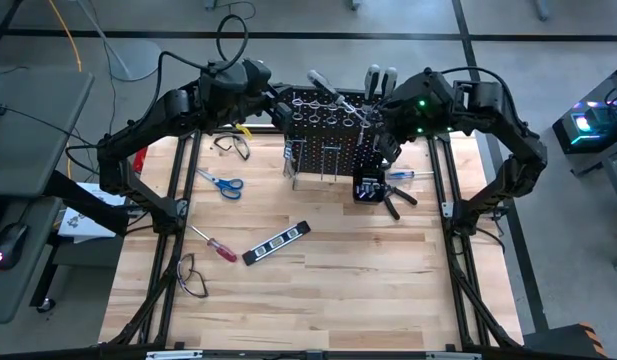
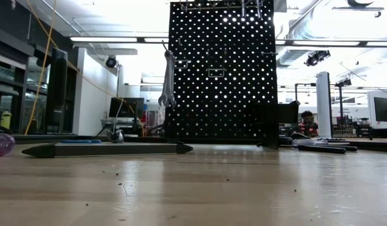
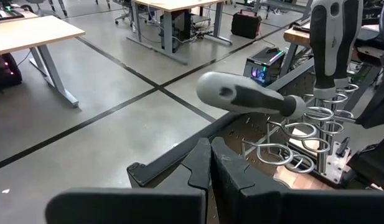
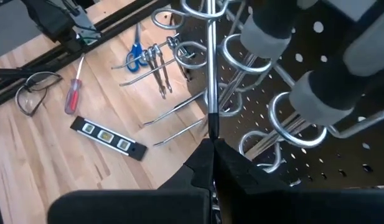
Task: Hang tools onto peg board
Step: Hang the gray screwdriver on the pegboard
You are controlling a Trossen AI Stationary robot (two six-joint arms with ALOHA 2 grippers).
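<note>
Black and full of holes, the peg board (image 1: pixel 328 135) stands upright at the far middle of the wooden desk (image 1: pixel 318 280), and both my arms reach in over its top edge. My right gripper (image 4: pixel 211 149) is closed on the thin metal shaft of a screwdriver (image 4: pixel 210 68), pinching it low down between the fingertips. The shaft runs straight away from the gripper among the silver rings (image 4: pixel 291 118) along the board's top. Two grey-and-black handles (image 4: pixel 316 93) already sit in rings just beside the gripper.

My left gripper (image 3: pixel 210 163) hangs at the other end of the ring row with its fingers pressed together and nothing between them. Just ahead of it a grey-and-black screwdriver handle (image 3: pixel 248 99) lies tilted across the rings, and another (image 3: pixel 333 37) stands upright in a ring beyond.

A silver wrench (image 2: pixel 169 78) hangs from a hook on the board's face.

Well below my left gripper, out on the desk, lie the blue-handled scissors (image 1: pixel 222 183), a red-handled screwdriver (image 1: pixel 215 244) and a dark spirit level (image 1: pixel 276 243). Clear safety glasses (image 1: pixel 191 275) lie nearer the desk's front edge. Under my right gripper a small black box (image 1: pixel 368 187) sits at the board's foot, with dark pliers (image 1: pixel 396 198) and a blue-handled screwdriver (image 1: pixel 410 175) beside it.
</note>
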